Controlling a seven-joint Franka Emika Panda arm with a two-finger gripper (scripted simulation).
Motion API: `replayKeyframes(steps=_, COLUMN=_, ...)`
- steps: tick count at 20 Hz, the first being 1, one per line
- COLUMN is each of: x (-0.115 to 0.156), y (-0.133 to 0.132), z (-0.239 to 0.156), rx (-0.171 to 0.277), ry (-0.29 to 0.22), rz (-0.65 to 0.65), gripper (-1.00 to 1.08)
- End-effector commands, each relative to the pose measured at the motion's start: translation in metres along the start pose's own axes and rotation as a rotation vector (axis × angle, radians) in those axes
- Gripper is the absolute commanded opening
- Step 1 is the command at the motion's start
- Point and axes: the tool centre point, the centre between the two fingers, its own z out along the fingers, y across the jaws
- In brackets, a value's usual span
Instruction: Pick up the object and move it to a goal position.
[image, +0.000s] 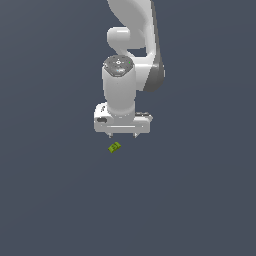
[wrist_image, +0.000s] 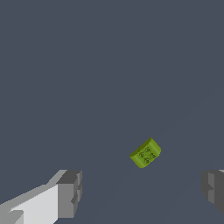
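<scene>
One arm (image: 131, 45) was in view, white with grey joints, and it carried one gripper (image: 122, 135) with two short fingers (image: 110, 134) pointing down. One block (image: 114, 147) lay below them, the only loose thing in either picture.

The fingers stood wide apart, with nothing between them. In the wrist view the two grey pads (wrist_image: 70, 193) sat at opposite sides of the picture, and the block (wrist_image: 145, 153) lay in the open gap between them, nearer the one cut off by the picture's edge and clear of both.

The block was very small beside the gripper, yellow-green, roughly rectangular, with rounded edges. Its broad face bore darker green markings, too blurred to read. It lay turned at an angle to the line between the fingers.

In the exterior view the block sat at about seven o'clock from the fingers, just beneath them and not touching. The surface (image: 60, 200) under it was a plain dark blue-grey, possibly a counter, though no edge showed to confirm that.
</scene>
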Motion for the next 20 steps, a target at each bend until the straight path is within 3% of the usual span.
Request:
replayKeyframes(steps=1, x=0.0, y=0.0, z=0.0, rx=0.0, ry=0.0, rz=0.0, gripper=1.0)
replayKeyframes(steps=9, x=0.0, y=0.02, z=-0.011, rx=-0.023, ry=0.015, rz=-0.02, gripper=1.0)
replayKeyframes(steps=20, x=-0.002, y=0.021, z=-0.001, rx=-0.017, ry=0.015, rz=0.041, gripper=1.0)
